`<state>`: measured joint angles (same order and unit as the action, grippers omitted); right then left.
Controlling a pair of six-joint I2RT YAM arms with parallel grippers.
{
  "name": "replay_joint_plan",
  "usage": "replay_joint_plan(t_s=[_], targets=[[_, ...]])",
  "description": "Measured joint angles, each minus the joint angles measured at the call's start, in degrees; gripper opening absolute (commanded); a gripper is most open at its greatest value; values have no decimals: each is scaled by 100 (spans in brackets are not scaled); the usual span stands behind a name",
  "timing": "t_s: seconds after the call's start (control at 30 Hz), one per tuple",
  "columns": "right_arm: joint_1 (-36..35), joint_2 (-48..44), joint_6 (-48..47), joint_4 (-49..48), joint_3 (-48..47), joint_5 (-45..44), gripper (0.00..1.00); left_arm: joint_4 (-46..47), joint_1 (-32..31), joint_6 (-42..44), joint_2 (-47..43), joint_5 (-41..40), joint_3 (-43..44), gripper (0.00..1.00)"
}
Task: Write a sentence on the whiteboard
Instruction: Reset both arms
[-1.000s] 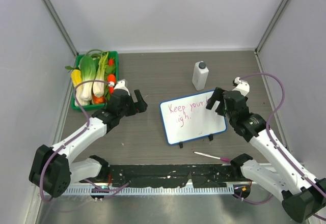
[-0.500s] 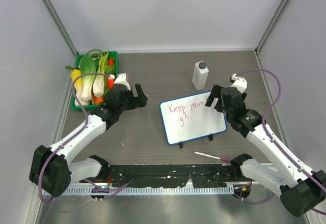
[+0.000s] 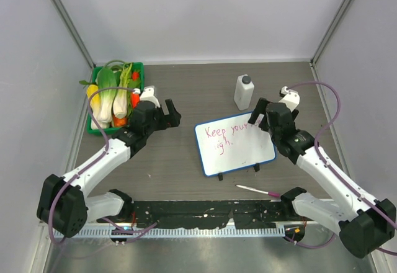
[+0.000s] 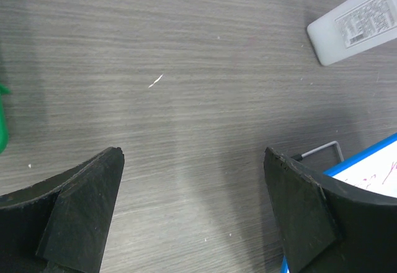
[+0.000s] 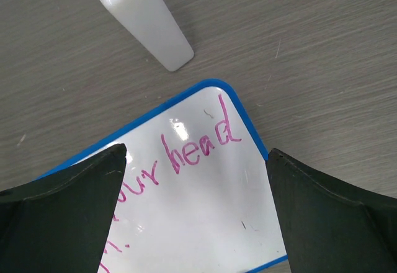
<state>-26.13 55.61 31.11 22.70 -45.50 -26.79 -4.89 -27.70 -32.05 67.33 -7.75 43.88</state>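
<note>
Your whiteboard (image 3: 243, 154) sits mid-table, skewed; the sentence (image 3: 223, 132) starts "Keep your" in pink. Your right gripper (image 3: 260, 115) hangs over its 2 o'clock corner, jaws spread. Your left gripper (image 3: 170, 113) is at the board's 9 o'clock, well apart, jaws spread too. White bottle (image 3: 244, 93) at 12 o'clock, pink marker (image 3: 257, 190) at 6, vegetable basket (image 3: 97, 72) at 10.
</note>
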Motion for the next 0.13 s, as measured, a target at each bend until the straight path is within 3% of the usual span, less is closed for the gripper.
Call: replay_joint_plan(t_s=[0.13], targets=[[0,52,98,-433,59,-223,99,269,2,72,-13,4,-2,98]])
